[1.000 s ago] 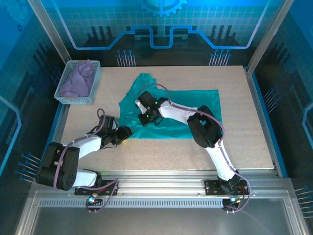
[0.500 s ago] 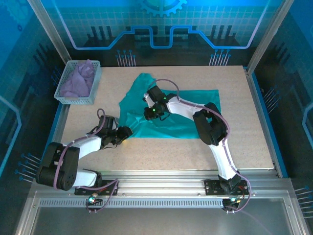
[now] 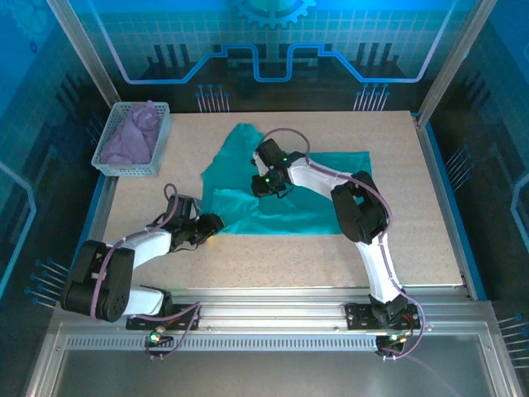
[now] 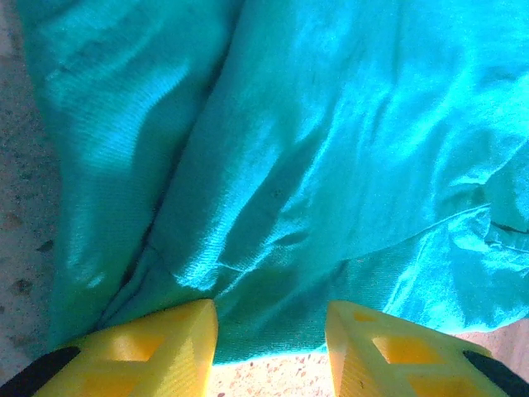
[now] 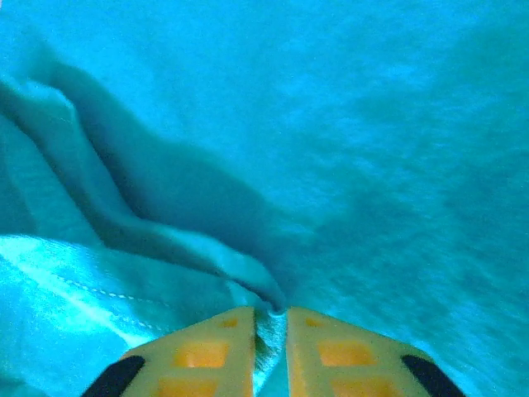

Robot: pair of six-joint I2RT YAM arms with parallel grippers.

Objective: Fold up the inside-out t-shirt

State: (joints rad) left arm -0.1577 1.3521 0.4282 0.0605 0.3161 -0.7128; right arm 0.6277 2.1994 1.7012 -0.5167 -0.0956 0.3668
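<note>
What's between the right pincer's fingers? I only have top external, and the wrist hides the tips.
Observer: In the right wrist view, the right pincer has a raised fold of the t-shirt in the narrow gap between its fingers.
Operator: And the left pincer?
Observer: In the left wrist view, the left pincer stands open, fingers well apart, at the t-shirt's edge.
Operator: Anything pinched there?
Observer: No grip that I can see. The t-shirt's edge lies across the gap, with bare table nearer the camera.
</note>
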